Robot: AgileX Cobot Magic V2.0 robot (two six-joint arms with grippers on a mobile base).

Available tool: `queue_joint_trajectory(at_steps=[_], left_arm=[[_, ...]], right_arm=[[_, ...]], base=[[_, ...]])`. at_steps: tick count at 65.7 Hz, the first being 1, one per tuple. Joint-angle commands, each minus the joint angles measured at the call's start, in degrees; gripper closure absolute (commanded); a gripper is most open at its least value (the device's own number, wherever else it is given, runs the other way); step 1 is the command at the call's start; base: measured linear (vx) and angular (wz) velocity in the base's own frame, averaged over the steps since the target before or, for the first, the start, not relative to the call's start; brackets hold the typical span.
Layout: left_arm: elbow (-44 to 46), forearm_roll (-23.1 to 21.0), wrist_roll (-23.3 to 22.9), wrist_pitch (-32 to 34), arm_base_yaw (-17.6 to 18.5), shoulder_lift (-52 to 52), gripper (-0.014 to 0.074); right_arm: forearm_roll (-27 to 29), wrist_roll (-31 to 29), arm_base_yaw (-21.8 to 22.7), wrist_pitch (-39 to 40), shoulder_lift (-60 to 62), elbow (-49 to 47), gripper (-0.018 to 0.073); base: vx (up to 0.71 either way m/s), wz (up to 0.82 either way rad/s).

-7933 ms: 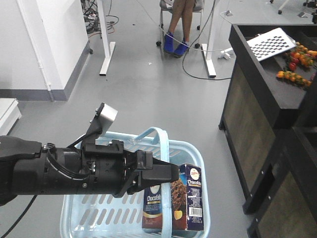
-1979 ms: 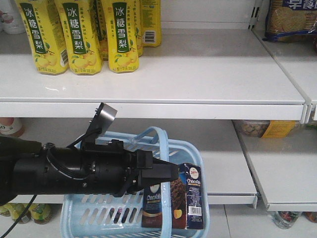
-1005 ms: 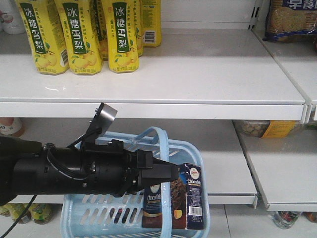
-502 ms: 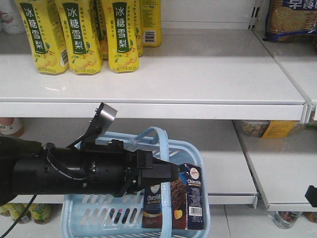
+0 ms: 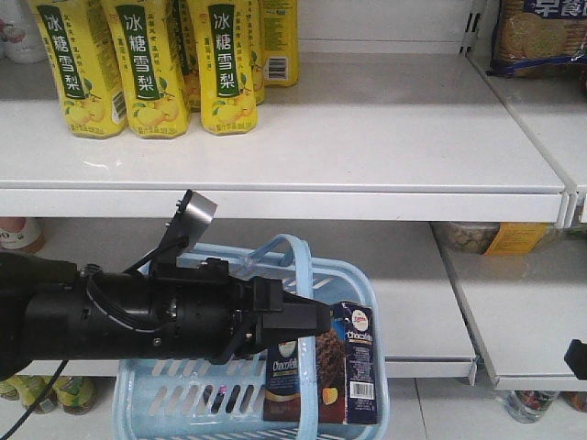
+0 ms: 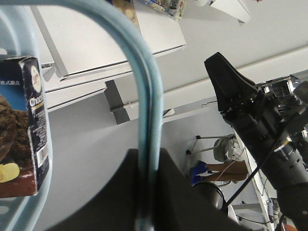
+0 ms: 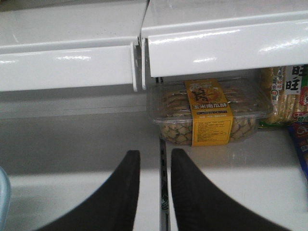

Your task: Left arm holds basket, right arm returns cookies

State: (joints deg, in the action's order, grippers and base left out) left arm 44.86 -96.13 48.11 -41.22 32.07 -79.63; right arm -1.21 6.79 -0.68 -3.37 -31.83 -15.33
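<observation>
Left gripper (image 5: 307, 321): jaws clamped on the arched handle (image 6: 147, 110) of the light blue basket (image 5: 165, 403); in the left wrist view the handle runs straight down into the closed jaws.
Basket hold: done as far as the pictures show; the basket hangs under the jaws, in front of the lower white shelf (image 5: 404, 302).
Chocolate-chip cookie box (image 5: 344, 367): upright in the basket's near right corner, just below and beside the left jaws, well apart from the right jaws.
Right gripper (image 7: 155, 156): 2 dark fingers apart with nothing between them.
Ahead of the right jaws: a clear snack tray with a yellow label (image 7: 211, 115), sitting back under the edge of the shelf above.
Right arm (image 6: 260, 125): off to the side of the basket; only a black tip (image 5: 576, 359) shows at the front view's edge.
Done: 1 of 2 parts, the holding.
Left: the whole return, judging by the box's place: reach into the basket, grip the box, lift it clear of the handle, set it on a shelf.
Target spot: cannot tell which shelf bay is meant.
</observation>
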Motion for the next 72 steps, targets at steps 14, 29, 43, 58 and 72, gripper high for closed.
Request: queue_joint_trajectory(at_steps=[14, 29, 43, 58, 72], left_arm=[[2.20, -5.85, 0.54, -2.88, 0.34, 2.34, 0.0599], [2.20, -5.85, 0.54, -2.88, 0.34, 2.34, 0.0599], [2.20, -5.85, 0.54, -2.88, 0.34, 2.34, 0.0599], [2.20, -5.84, 0.54, -2.88, 0.34, 2.34, 0.0599], [2.20, -5.84, 0.54, -2.88, 0.34, 2.34, 0.0599]], right_arm=[[-0.42, -0.51, 0.09, 4.59, -0.48, -1.94, 0.0103], [6.02, 2.94, 0.09, 1.44, -0.49, -3.46, 0.0067], [14.98, -1.34, 0.04, -13.26, -3.74, -12.83, 0.0067], [38.02, -20.59, -6.12, -20.68, -13.93, -19.61, 0.0067], [56.28, -35.85, -13.59, -25.96, -24.18, -20.33, 0.0067]], base=[[0.00, 0.00], [0.00, 0.00], [0.00, 0.00], [0.00, 0.00], [0.00, 0.00]])
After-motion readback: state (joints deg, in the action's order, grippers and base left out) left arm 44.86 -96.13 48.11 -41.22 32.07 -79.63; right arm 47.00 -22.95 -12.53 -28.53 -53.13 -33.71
